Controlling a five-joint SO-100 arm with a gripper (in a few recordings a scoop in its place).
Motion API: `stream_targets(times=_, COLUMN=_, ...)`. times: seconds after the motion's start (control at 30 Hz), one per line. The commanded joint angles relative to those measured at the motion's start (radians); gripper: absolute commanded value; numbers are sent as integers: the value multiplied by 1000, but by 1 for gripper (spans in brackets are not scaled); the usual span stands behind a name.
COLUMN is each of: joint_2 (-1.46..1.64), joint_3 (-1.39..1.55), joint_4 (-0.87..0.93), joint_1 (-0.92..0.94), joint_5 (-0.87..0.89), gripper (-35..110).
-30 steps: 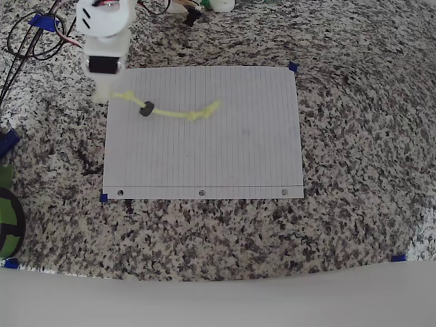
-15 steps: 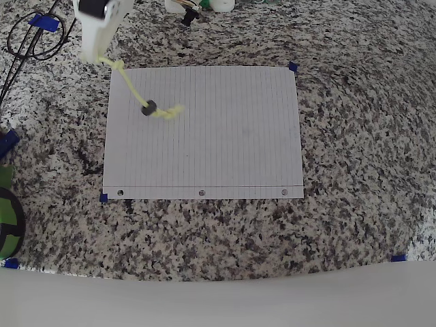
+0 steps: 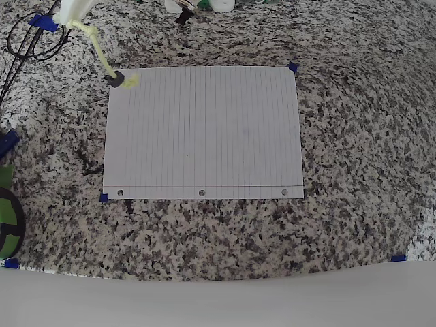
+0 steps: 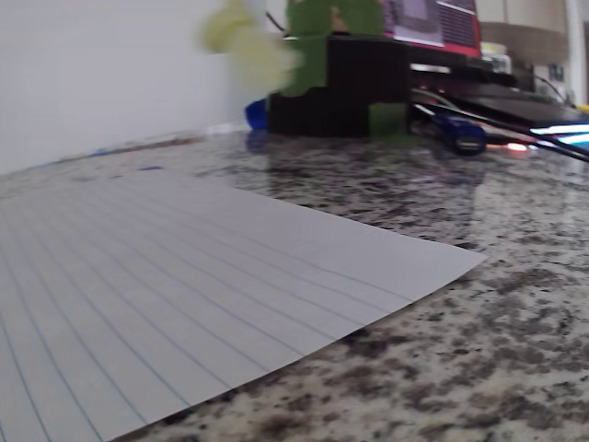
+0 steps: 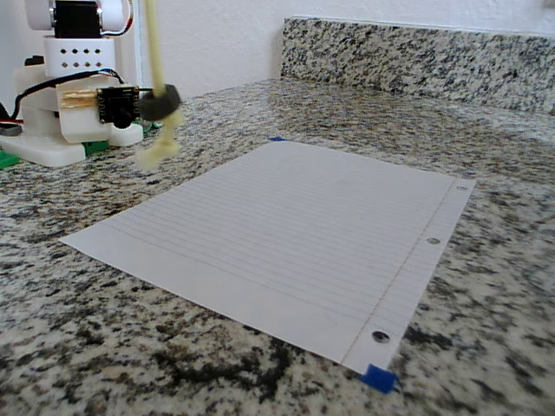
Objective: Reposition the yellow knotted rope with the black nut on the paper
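Observation:
The yellow knotted rope [image 3: 97, 49] hangs in the air from my white gripper [image 3: 73, 19], which is shut on its upper end at the top left of the overhead view. The black nut [image 3: 118, 78] sits low on the rope, just above the bottom knot, over the paper's [image 3: 204, 136] top-left corner. In the fixed view the rope [image 5: 152, 43] drops straight down, with the nut [image 5: 160, 102] and knot dangling clear above the paper [image 5: 295, 217]. The wrist view shows the paper [image 4: 138, 276] and a blurred yellow knot [image 4: 244, 41].
Black cables [image 3: 27, 41] loop at the top left of the granite counter. Blue tape marks [image 3: 293, 67] sit at the paper's corners. The arm's white base [image 5: 69, 87] stands at the back left, and a granite backsplash [image 5: 416, 52] rises behind. A green-and-black object [image 3: 7, 218] lies at the left edge.
The gripper has pulled up and toward the top left with the rope's end. The rope left the paper and the nut slid down to its lower knot near the paper's corner.

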Motion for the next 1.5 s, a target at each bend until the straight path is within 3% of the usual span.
stream_targets(times=0.0, joint_2=23, joint_3=-18, joint_4=-64, joint_1=-48, joint_5=181, gripper=0)
stream_targets(times=0.3, joint_2=129, joint_3=12, joint_4=-89, joint_1=-219, joint_5=747, gripper=0)
stream_targets(times=0.47, joint_2=222, joint_3=175, joint_4=-166, joint_1=-291, joint_5=1029, gripper=0)
stream_targets(times=0.73, joint_2=285, joint_3=419, joint_4=-341, joint_1=-276, joint_5=1137, gripper=0)
stream_targets(times=1.0, joint_2=264, joint_3=422, joint_4=-506, joint_1=-238, joint_5=1351, gripper=0)
stream_targets(times=1.47, joint_2=494, joint_3=637, joint_4=-407, joint_1=-448, joint_5=1787, gripper=0)
